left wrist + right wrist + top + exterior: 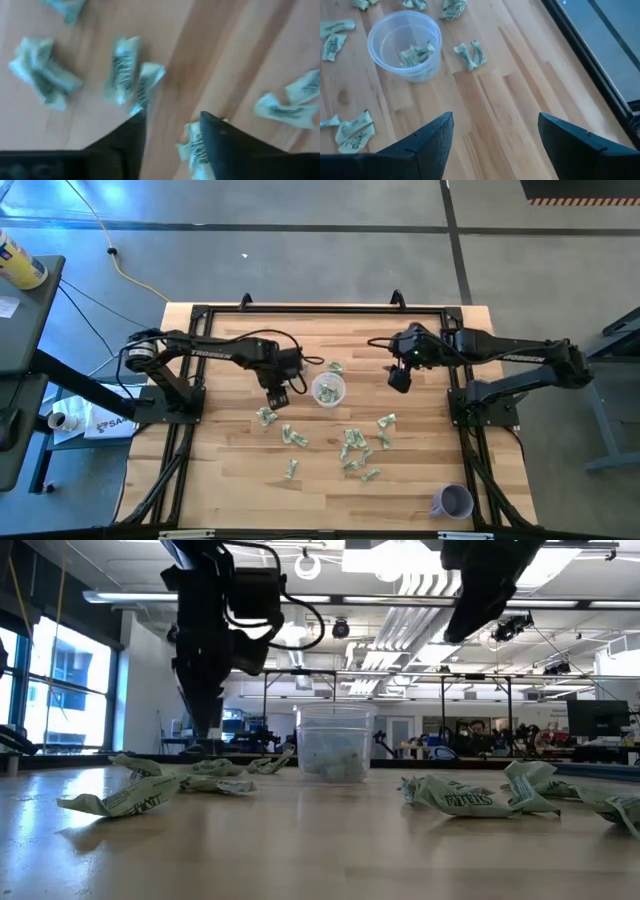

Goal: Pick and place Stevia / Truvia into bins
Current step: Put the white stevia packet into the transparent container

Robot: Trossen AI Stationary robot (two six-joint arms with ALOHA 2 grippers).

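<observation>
Several crumpled green-and-white Stevia packets (352, 442) lie scattered on the wooden table (230, 480). The clear cup, the bin (328, 390), stands upright at mid-table with a few packets (415, 54) inside. Left of the bin, my left gripper (277, 395) points down, open, just beyond a packet (265, 417). In its wrist view, one packet (194, 146) lies between the fingers of that gripper (172, 119), close by one of them. My right gripper (400, 377) hangs open to the right of the bin, above bare wood (495, 120). My left gripper comes from above with its fingers pointing down. A crumpled packet (192, 150) lies on the table right beside the inner side of one finger (220, 140). I cannot tell whether the finger touches it.
An opaque lavender cup (452, 502) stands near the table's front right corner. Black frame rails (320, 308) run along the far and side edges. Bare wood lies at the front left (220, 490). In the low view, packets (460, 795) lie in front of the bin (335, 740).
</observation>
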